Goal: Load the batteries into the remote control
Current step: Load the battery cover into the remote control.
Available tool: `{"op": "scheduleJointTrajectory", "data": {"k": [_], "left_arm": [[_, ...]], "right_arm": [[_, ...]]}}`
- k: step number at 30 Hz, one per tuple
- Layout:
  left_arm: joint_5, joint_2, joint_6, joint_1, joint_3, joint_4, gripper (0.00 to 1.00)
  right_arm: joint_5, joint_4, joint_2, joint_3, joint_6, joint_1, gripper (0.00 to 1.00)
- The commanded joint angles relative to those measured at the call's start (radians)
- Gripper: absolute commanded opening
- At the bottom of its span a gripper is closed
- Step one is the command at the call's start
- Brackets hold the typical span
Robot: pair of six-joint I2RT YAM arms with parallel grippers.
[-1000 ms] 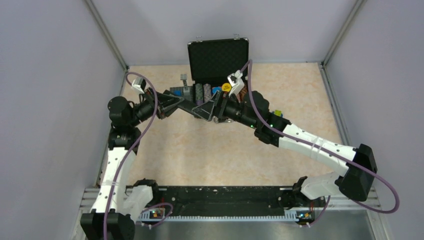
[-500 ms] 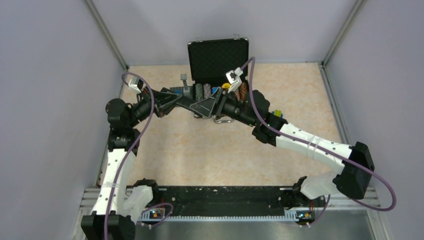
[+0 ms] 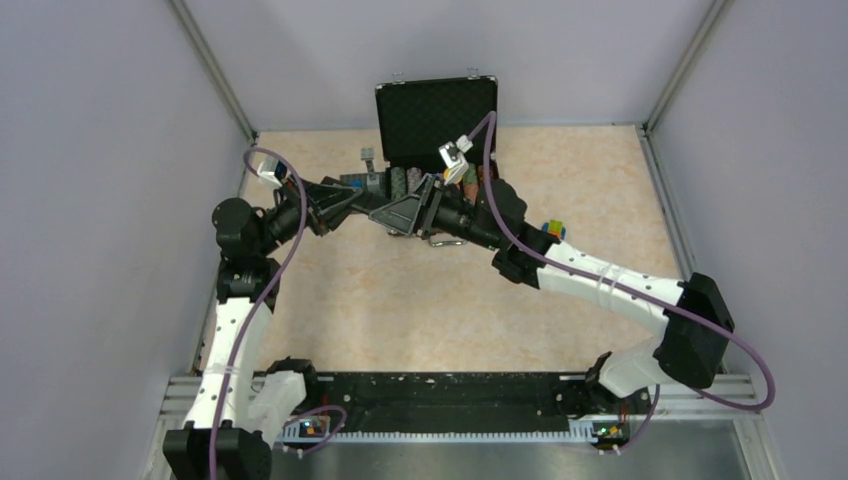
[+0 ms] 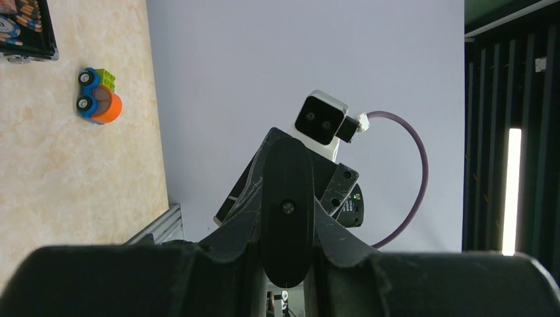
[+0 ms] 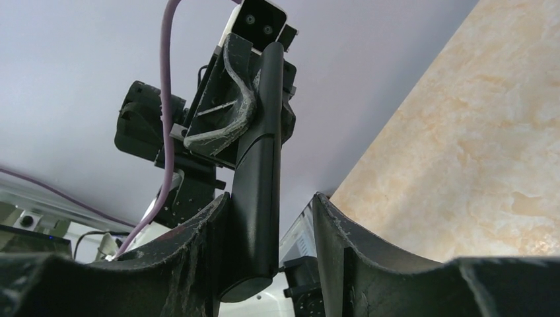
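The remote control (image 3: 372, 207) is a slim black bar held in the air between both grippers, in front of the case. My left gripper (image 3: 343, 203) is shut on its left end; in the left wrist view the remote (image 4: 285, 198) stands clamped between the fingers (image 4: 224, 244). My right gripper (image 3: 407, 213) is open around the other end. In the right wrist view the remote (image 5: 259, 172) lies against the left finger (image 5: 191, 244), with a gap to the right finger (image 5: 360, 247). The batteries are out of view.
An open black case (image 3: 437, 115) with several small coloured items stands at the back middle, just behind the grippers. A small toy car (image 3: 552, 230) sits on the table to the right; it also shows in the left wrist view (image 4: 98, 99). Enclosure walls stand on both sides.
My right arm has moved left, bringing its gripper further along the remote toward the left gripper. The left arm has shifted slightly and still holds the remote.
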Motion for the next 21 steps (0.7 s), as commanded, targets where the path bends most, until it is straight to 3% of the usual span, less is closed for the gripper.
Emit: {"op": "scheduleJointTrajectory", "data": {"k": [1, 21], "left_arm": [[0.020, -0.035, -0.051, -0.004, 0.017, 0.120, 0.00], [0.037, -0.046, 0.078, -0.004, 0.008, 0.015, 0.00]], "right_arm": [[-0.025, -0.004, 0.043, 0.022, 0.033, -0.017, 0.47], [-0.114, 0.091, 0.078, 0.024, 0.194, -0.065, 0.30]]}}
